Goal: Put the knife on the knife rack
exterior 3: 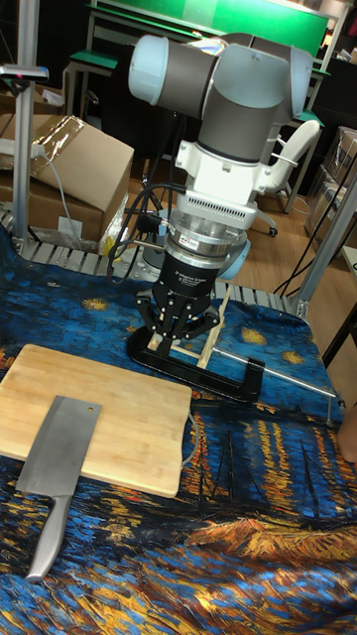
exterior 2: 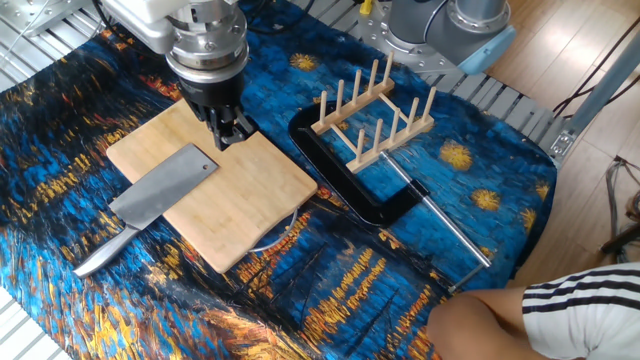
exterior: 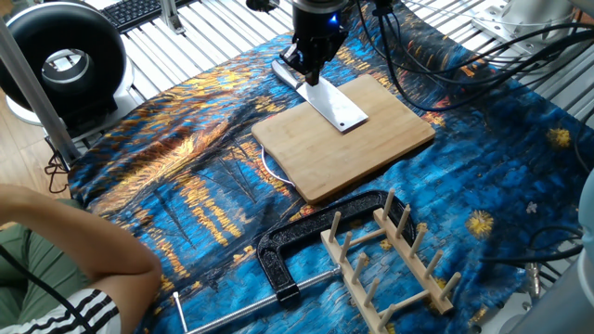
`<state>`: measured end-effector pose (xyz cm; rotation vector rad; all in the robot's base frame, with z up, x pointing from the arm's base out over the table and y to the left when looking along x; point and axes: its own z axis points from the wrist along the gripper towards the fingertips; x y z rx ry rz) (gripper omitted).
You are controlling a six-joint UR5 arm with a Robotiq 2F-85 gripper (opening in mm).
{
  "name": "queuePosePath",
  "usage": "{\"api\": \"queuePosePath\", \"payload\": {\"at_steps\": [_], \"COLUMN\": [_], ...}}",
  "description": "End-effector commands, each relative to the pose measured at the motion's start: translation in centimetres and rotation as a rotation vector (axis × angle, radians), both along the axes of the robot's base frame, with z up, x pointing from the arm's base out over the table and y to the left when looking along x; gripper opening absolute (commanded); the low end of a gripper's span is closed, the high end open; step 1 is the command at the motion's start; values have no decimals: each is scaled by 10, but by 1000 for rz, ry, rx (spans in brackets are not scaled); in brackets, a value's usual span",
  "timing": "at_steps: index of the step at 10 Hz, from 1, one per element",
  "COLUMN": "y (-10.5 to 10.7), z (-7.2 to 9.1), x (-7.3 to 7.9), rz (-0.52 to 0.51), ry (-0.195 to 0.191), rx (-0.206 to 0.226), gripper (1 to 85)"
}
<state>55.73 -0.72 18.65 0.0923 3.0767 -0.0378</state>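
Blue-and-gold patterned cloth (exterior 2: 520,160) covers the table. At left, the knife (exterior 2: 150,205) lies flat, blade on the cutting board (exterior 2: 240,195) and handle overhanging onto the cloth. The gripper (exterior 2: 230,133) hangs above the board's far edge, jaws shut and empty. To the right, the black clamp (exterior 2: 355,190) lies beside the knife rack (exterior 2: 375,125), well apart from the knife.

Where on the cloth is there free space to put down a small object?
Free: the cloth left of the cutting board, and the bare board between the knife and the clamp. Crowded: the clamp lies against the rack, and the gripper hangs over the board's corner.
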Motion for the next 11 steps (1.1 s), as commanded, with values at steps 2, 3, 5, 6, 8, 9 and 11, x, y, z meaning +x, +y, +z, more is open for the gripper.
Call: {"api": "queuePosePath", "payload": {"at_steps": [2,3,5,6,8,9,11], "y": [3,3,-10,-17,-15,-3,5], "z": [1,1,1,2,1,1,1], "x": [1,2,1,3,-4,-3,3], "rz": [4,10,61,72,32,2,-2], "ry": [-7,-8,-2,-10,14,9,-13], "rx": [15,15,-36,-65,-56,-8,25], "gripper": [10,10,10,10,10,10,10]}}
